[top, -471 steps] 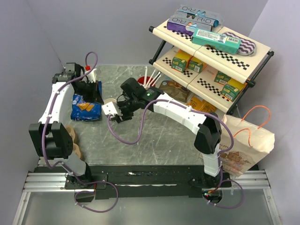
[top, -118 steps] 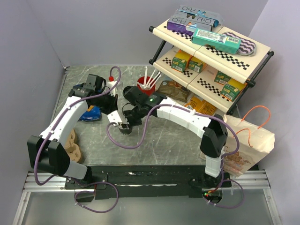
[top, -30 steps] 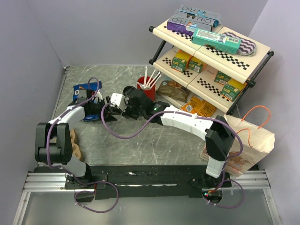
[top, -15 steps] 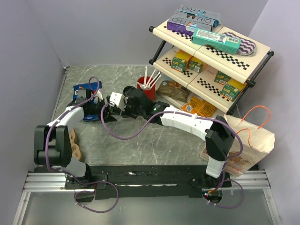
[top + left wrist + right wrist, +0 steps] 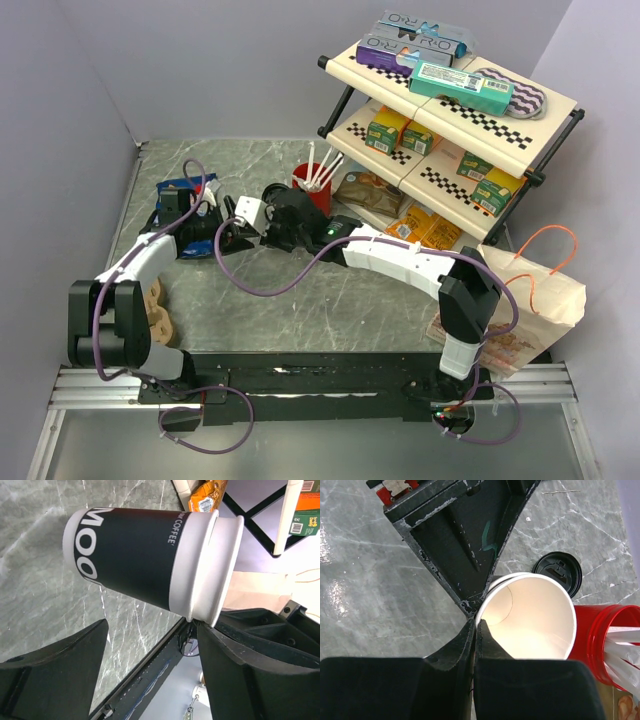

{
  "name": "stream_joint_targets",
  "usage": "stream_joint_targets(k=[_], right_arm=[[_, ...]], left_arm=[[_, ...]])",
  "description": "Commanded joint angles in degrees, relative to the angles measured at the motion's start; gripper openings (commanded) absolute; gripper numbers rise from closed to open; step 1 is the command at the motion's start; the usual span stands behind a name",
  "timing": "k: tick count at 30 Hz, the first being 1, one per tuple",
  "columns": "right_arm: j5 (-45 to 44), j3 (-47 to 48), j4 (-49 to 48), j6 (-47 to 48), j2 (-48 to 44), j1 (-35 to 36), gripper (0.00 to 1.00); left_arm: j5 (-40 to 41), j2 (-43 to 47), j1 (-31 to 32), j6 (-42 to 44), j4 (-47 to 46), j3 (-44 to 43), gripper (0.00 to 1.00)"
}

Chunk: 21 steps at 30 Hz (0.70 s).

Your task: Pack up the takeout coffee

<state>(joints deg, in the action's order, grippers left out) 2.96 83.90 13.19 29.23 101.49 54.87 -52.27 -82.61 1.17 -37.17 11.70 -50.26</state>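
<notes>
The takeout coffee cup [image 5: 530,615] has no lid on and shows a cream inside. My right gripper [image 5: 476,622] is shut on its rim, one finger inside and one outside. In the left wrist view the cup [image 5: 140,555] shows its dark sleeve with white lettering and lies across the picture just beyond my open left gripper [image 5: 152,626]. The right fingertip [image 5: 210,635] is close under the white rim. The round black lid [image 5: 558,572] lies flat on the table behind the cup. From above, the cup [image 5: 246,212] hangs between my left gripper [image 5: 226,238] and my right gripper [image 5: 257,219].
A red cup [image 5: 312,182] with white straws stands just right of the coffee cup. A blue snack bag [image 5: 184,190] lies at the far left, and brown rounds [image 5: 155,305] lie by the left arm's base. A shelf rack [image 5: 450,100] fills the back right, with a paper bag [image 5: 530,300] at the right edge.
My left gripper's jaws have opened wide and its arm has shifted slightly beside the cup. The right gripper has moved and closed on the cup.
</notes>
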Motion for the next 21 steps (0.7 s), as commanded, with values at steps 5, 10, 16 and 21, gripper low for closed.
stream_joint_targets(k=[5,10,16,21], right_arm=[[1.08,2.76,-3.08,-2.42,-1.39,0.76,0.0],[2.92,5.48,-2.29,-3.39,-0.6,0.76,0.0],[4.51,6.45,-2.56,-5.15,-0.86,0.85,0.0],[4.08,7.51,-1.77,-5.33,-0.51,1.03,0.0]], left_arm=[[4.72,-0.98,1.38,2.8,1.48,-0.37,0.75],[7.97,-1.68,1.38,2.19,-0.19,1.65,0.76],[12.36,-3.96,1.56,3.59,0.68,0.69,0.76],[13.34,-5.28,1.56,4.74,2.44,-0.89,0.76]])
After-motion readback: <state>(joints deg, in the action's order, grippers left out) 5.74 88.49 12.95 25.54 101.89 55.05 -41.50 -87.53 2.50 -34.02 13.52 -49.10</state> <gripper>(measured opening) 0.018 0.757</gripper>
